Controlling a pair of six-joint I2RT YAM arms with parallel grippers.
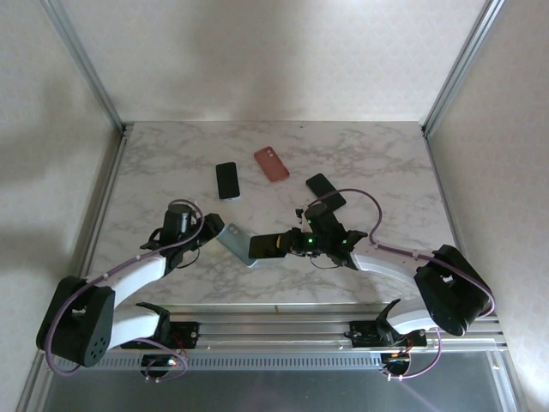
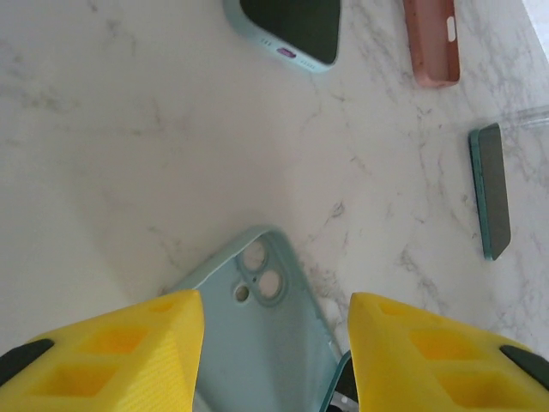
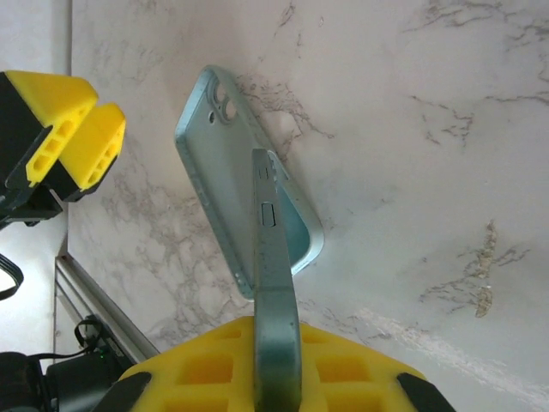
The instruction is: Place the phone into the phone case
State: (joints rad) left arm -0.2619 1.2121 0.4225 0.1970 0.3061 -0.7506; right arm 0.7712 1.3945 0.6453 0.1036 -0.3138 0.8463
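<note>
teal case (image 2: 244,352) under open left end effector (image 2: 274,300); right end effector (image 3: 276,360) grips phone (image 3: 273,249) nr it.

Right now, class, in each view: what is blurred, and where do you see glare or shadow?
Left wrist: the yellow fingers are soft, the case sharper, the table washed pale mid-frame. Right wrist: the phone, seen edge-on, and the marble veins are sharp. Top external: even light, soft grey shadows on the wall.
</note>
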